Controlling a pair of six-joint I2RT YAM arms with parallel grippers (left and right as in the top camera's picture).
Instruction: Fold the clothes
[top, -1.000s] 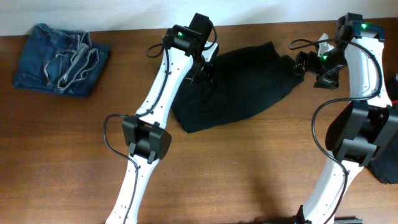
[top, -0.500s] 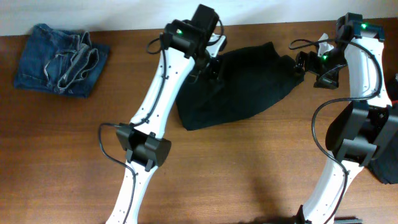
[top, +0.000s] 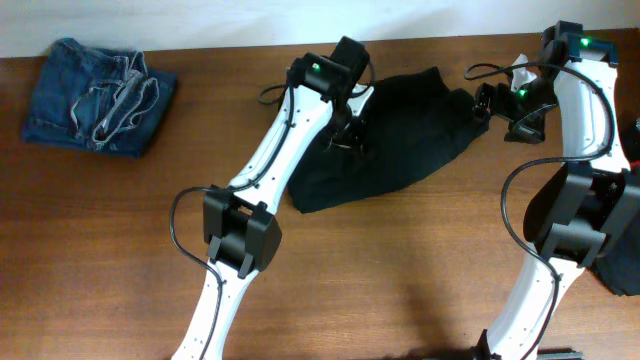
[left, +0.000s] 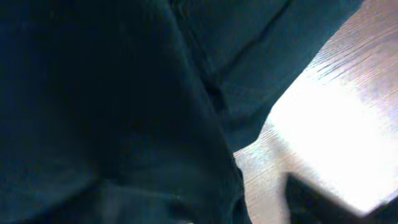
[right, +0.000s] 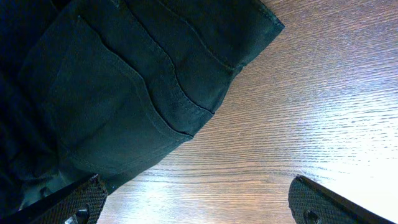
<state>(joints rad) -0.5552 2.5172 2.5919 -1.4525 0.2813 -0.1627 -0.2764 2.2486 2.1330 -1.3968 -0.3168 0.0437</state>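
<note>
Black trousers (top: 400, 135) lie folded in a heap at the back middle of the wooden table. My left gripper (top: 352, 130) hangs over their left part. In the left wrist view the black cloth (left: 124, 99) fills most of the picture. One dark finger (left: 323, 202) stands far out to the right over bare wood, so the jaws are open and the other finger is lost in the dark cloth. My right gripper (top: 497, 105) sits at the trousers' right end, wide open (right: 199, 205). Its left finger (right: 68, 202) is at the edge of the trousers (right: 124, 93).
Faded blue jeans (top: 95, 95) lie folded at the back left. A dark garment (top: 622, 268) shows at the right edge beside the right arm's base. The table's back edge meets a pale wall (top: 200, 20). Bare wood (top: 380, 280) spreads across the front.
My left gripper has moved to the right over the black trousers, dragging their left edge with it, and its jaws have opened and let go of the cloth. The right arm has stayed still.
</note>
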